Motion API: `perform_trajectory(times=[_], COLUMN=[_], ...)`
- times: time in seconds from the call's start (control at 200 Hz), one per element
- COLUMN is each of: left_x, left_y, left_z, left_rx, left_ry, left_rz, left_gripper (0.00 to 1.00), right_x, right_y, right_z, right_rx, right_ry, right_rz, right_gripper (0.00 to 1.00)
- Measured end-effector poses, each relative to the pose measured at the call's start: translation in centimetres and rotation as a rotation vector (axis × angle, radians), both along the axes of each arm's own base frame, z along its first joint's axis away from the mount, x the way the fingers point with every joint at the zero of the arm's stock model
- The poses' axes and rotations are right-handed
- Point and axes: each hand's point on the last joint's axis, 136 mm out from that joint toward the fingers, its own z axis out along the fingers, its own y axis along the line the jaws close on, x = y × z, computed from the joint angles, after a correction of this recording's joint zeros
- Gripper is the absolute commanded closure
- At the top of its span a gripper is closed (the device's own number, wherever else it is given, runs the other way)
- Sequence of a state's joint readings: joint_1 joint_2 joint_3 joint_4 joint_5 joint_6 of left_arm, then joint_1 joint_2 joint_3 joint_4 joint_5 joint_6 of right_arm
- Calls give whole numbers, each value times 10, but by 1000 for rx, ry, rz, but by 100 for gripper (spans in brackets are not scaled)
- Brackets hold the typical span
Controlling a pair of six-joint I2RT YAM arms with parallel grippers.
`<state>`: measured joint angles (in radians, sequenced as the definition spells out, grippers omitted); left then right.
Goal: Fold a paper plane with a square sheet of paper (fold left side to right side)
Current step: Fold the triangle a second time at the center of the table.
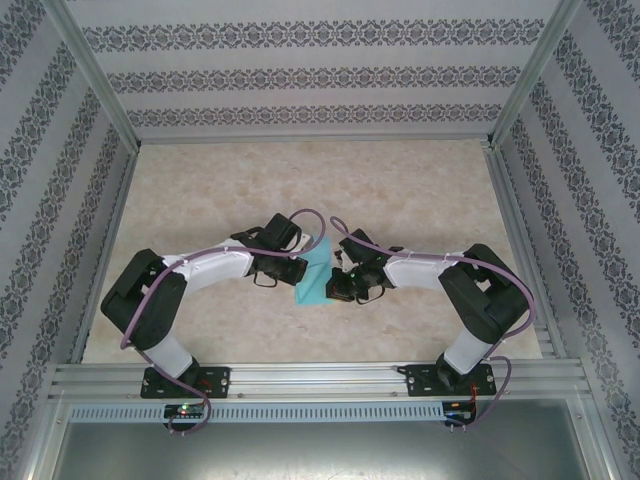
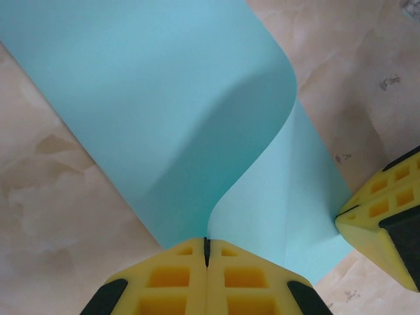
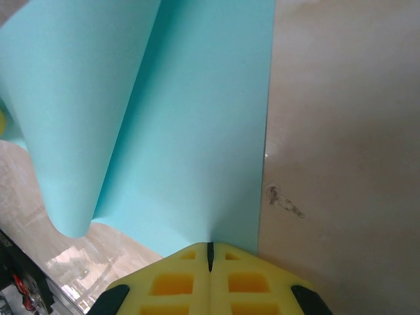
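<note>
The square sheet of paper is light turquoise and lies mid-table between my two arms. My left gripper is shut on its left edge. That side is lifted and curls over in an S-bend above the flat part. In the left wrist view the jaws pinch the paper's edge. My right gripper is shut on the sheet's right side, and in the right wrist view the paper puckers into its closed jaws. One yellow finger of the right gripper shows beside the sheet.
The beige marbled table is enclosed by patterned walls at the back and sides. An aluminium rail at the near edge carries the arm bases. A small dark mark sits on the table right of the sheet.
</note>
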<state>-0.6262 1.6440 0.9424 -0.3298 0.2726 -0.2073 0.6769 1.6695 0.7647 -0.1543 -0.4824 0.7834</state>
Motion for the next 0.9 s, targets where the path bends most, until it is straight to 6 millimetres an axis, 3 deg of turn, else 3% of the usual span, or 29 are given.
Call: perform_trajectory(times=[0.899], left_x=[10], left_y=[-1], left_z=[-11], left_rx=[39], left_ry=[-2], left_rz=[-7], left_gripper=[100], right_x=[-1], right_y=[-2], right_z=[0], right_rx=[-17], right_ry=[0], right_rz=[11], right_gripper=[100])
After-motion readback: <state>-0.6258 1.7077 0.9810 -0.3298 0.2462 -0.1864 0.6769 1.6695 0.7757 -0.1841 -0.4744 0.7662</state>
